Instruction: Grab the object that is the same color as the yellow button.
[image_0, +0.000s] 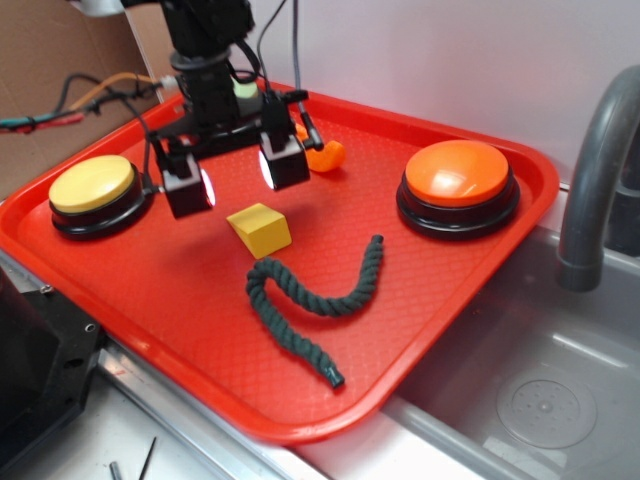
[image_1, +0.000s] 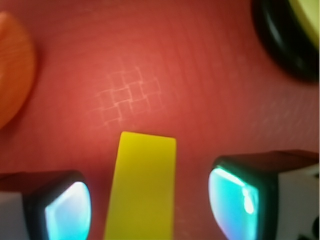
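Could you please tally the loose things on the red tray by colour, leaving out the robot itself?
Yellow: 2, the yellow button and the yellow block.
Orange: 2, the orange button and the small orange piece.
Dark green: 1, the rope.
Total: 5 on the tray; anything hidden behind the arm is not counted.

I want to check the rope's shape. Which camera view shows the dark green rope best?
The exterior view. It shows the whole dark green rope lying curved on the red tray, in front of the yellow block. The wrist view does not show the rope at all.
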